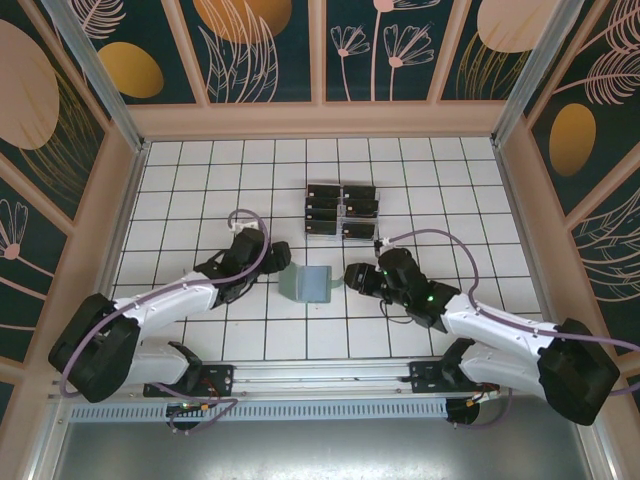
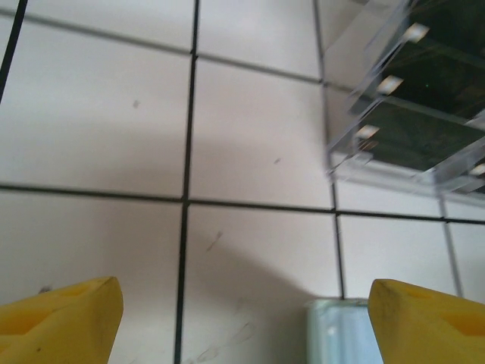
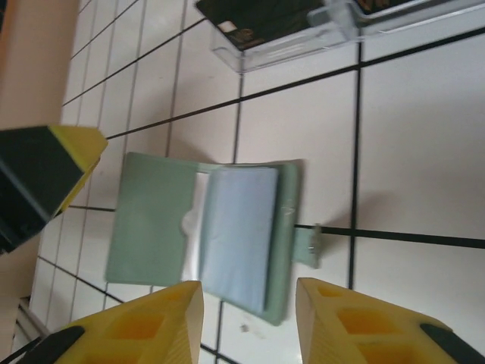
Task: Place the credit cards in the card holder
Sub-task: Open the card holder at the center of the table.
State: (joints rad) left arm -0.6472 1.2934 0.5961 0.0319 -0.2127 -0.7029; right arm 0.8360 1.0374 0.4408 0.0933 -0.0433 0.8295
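Both arms stretch low from their near bases inward toward the centre, the left gripper (image 1: 277, 257) and right gripper (image 1: 352, 274) facing each other a little apart, each with yellow fingers spread, holding nothing.

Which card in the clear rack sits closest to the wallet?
The card at the near end of the left column of the rack. It sits just behind the wallet; the others lie farther back or to the right.
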